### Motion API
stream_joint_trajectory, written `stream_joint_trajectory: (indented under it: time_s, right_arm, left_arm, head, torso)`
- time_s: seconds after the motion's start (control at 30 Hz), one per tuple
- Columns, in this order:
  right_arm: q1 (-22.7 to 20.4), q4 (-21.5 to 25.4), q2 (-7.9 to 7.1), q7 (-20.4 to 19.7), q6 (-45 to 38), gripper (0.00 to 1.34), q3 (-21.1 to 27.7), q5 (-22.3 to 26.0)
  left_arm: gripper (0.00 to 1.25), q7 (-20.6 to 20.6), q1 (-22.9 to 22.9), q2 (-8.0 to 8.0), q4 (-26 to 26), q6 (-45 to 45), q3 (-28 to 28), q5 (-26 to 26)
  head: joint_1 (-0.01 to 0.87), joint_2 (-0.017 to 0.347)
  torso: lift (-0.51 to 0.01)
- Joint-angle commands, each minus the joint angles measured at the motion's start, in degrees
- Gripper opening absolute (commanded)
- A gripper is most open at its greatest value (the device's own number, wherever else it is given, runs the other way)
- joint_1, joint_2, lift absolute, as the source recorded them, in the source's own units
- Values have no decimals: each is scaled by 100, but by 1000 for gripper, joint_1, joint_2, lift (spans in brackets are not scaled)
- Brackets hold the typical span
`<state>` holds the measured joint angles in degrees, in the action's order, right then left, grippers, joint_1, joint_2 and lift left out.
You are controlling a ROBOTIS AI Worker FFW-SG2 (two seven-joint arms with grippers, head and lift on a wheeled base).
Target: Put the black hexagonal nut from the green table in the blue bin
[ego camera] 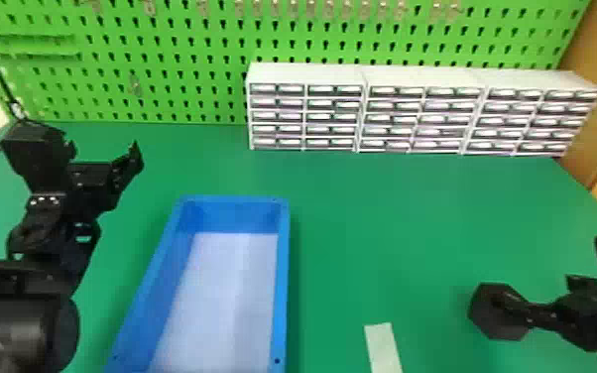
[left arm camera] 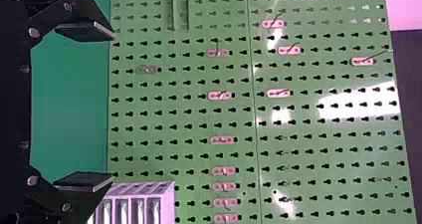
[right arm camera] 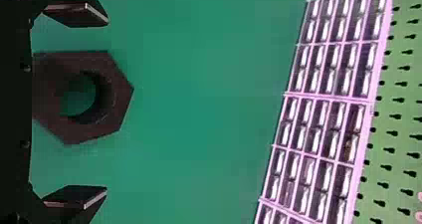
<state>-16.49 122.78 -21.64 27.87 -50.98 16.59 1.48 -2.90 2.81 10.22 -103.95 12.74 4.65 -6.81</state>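
Note:
The black hexagonal nut [ego camera: 492, 325] lies on the green table [ego camera: 387, 238] at the right, partly covered by my right gripper [ego camera: 535, 302], which is open over it. In the right wrist view the nut [right arm camera: 113, 115] shows between the spread fingers of the right gripper [right arm camera: 74, 104], with a gap to each. At the left, my left gripper [ego camera: 106, 149] is held above the table, beyond the left side of the blue bin [ego camera: 285, 278]. The left wrist view has the left gripper [left arm camera: 84, 107] open, nothing between its fingers.
White drawer cabinets [ego camera: 411, 79] stand at the back against the green pegboard [ego camera: 163, 64]. A pale strip [ego camera: 383, 347] lies on the table between the bin and the nut. The bin's pale floor [ego camera: 223, 297] is bare where it shows.

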Motion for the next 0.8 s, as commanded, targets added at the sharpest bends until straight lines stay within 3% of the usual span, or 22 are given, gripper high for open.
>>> stream_joint_trajectory:
  time_s: [0.0, 0.23, 0.5, 0.77]
  right_arm:
    - [-65, -61, -368, 272, -220, 1224, 38, -201]
    - [-136, -448, -816, 1001, -246, 1224, 55, -395]
    - [5, -729, -1062, 1854, -246, 1224, -103, -755]
    - [260, -782, -1194, 2284, -281, 1223, -323, -1054]
  left_arm:
    - [982, 0, -8, 7, -20, 18, 27, 22]
    - [982, 0, -34, 16, -37, 18, 54, 39]
    - [982, 0, -52, 42, -46, 26, 89, 66]
    - [982, 0, -34, 42, -46, 44, 63, 92]
  head:
    - [683, 28]
    - [683, 28]
    - [683, 28]
    - [683, 28]
  torso:
    - [-96]
    - [-96]
    - [-96]
    - [-96]
